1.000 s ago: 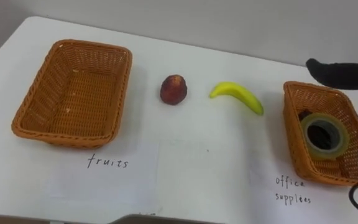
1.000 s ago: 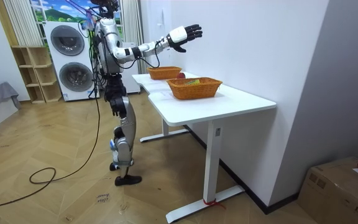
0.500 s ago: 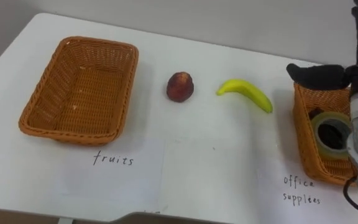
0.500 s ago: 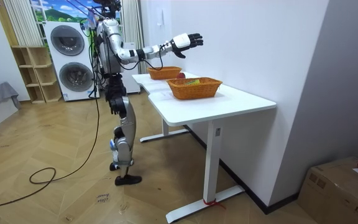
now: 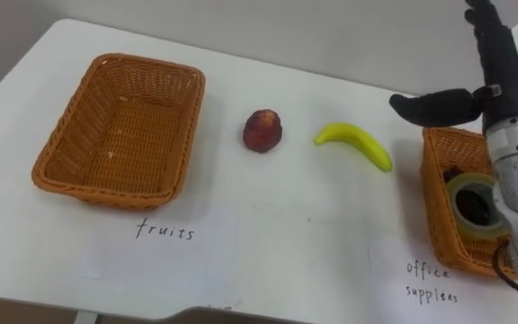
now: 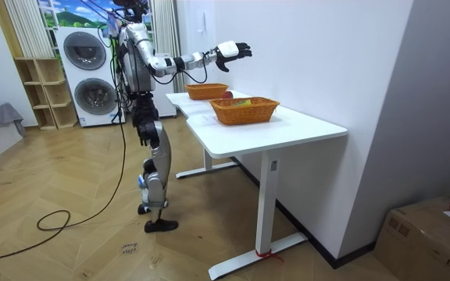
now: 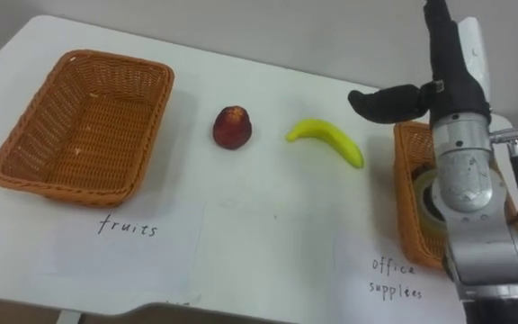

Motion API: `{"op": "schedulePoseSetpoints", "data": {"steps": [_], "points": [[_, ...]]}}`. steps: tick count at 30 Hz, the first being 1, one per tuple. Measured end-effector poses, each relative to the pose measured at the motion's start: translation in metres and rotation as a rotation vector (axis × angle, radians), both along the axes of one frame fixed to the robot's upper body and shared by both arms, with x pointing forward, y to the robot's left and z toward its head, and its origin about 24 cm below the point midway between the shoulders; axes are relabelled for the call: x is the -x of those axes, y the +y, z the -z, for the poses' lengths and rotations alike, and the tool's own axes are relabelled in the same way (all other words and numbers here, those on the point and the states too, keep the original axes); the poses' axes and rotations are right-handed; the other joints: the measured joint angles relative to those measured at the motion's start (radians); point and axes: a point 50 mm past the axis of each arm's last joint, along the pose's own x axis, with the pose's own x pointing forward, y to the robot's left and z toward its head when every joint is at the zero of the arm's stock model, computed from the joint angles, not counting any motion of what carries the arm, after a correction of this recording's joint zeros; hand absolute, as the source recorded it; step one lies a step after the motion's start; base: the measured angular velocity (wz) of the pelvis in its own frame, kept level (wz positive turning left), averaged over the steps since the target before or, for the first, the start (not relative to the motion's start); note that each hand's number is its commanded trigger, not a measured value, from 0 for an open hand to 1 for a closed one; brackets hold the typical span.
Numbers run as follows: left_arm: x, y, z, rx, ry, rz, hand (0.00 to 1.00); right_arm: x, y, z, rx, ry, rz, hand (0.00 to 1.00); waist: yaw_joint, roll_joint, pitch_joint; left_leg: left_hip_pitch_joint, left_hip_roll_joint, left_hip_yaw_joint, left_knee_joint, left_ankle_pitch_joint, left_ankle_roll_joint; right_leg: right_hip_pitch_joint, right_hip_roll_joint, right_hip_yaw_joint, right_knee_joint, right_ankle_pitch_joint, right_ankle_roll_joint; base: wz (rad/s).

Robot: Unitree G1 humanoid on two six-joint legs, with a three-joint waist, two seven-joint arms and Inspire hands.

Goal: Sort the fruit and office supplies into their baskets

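Observation:
A red apple [image 5: 263, 131] and a yellow banana [image 5: 355, 144] lie side by side in the middle of the white table [image 5: 313, 225]. The wicker fruit basket [image 5: 120, 126] at the left holds nothing. In the wicker office basket [image 5: 441, 180] at the right lies a roll of tape [image 5: 475, 202]. My right hand [image 5: 488, 76] hangs open above that basket's far left corner, fingers level toward the wall and thumb pointing left toward the banana. It holds nothing. In the room view I stand at the table's long side with the right hand [image 6: 233, 51] stretched out over it.
A paper label [image 5: 165, 238] lies in front of the fruit basket and another paper label [image 5: 430, 279] in front of the office basket. A wall runs close behind the table's far edge. Washing machines [image 6: 88, 74] and a shelf [image 6: 41, 94] stand behind me.
My right hand has swung left from over the office basket toward the banana, its fingers now about level. The tape stays in the basket. The fruit has not moved.

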Motion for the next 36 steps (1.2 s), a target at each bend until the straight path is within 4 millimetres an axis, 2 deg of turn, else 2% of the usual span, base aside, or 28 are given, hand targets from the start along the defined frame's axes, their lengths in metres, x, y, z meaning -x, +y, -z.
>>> {"op": "schedulePoseSetpoints", "data": {"steps": [8,15,19,21,23,31,36], "points": [[-0.005,0.001,0.0,-0.003,-0.01,0.004,0.0,-0.006,-0.008,0.005,0.023,0.038,0.027,0.0,0.002,0.004,0.0059,-0.005,-0.001,-0.012,0.005,0.0,0.0,0.003,0.001,-0.017,0.001,0.0,0.0,0.04],[-0.007,0.003,-0.001,-0.003,-0.017,0.01,0.0,-0.007,-0.013,0.011,0.072,0.068,0.053,0.0,0.015,-0.005,0.0007,-0.009,-0.003,-0.025,0.008,0.001,0.0,0.002,0.001,-0.025,-0.001,0.0,0.0,0.05],[-0.01,0.003,-0.001,0.007,-0.025,0.016,0.0,-0.009,-0.008,0.022,0.092,0.12,0.032,0.0,0.038,-0.017,0.0019,-0.008,-0.002,-0.027,0.012,0.001,0.0,0.003,0.001,-0.025,-0.001,0.0,0.0,0.0],[-0.011,0.004,-0.001,0.007,-0.026,0.017,0.0,-0.01,-0.005,0.028,0.106,0.156,0.007,0.0,0.046,-0.023,0.0062,-0.009,-0.002,-0.03,0.013,0.001,0.0,0.003,0.001,-0.025,-0.002,0.0,0.0,0.0],[-0.011,0.004,-0.001,0.009,-0.019,0.017,0.0,-0.01,0.0,0.035,0.132,0.197,-0.023,0.0,0.051,-0.028,0.0051,-0.008,-0.003,-0.032,0.014,0.001,0.0,0.006,0.0,-0.026,-0.001,0.0,0.0,0.0],[-0.01,0.004,-0.001,0.009,-0.016,0.016,0.0,-0.01,0.007,0.04,0.216,0.263,-0.094,0.0,0.065,-0.033,0.0032,-0.009,-0.004,-0.037,0.012,0.001,0.0,0.007,0.0,-0.025,-0.001,0.0,0.0,0.0],[-0.011,0.003,-0.001,0.01,-0.017,0.02,0.0,-0.01,0.007,0.041,0.263,0.281,-0.104,0.0,0.074,-0.03,0.0051,-0.009,-0.006,-0.038,0.012,0.001,0.0,0.007,0.0,-0.025,-0.001,0.0,0.001,0.0]]}}
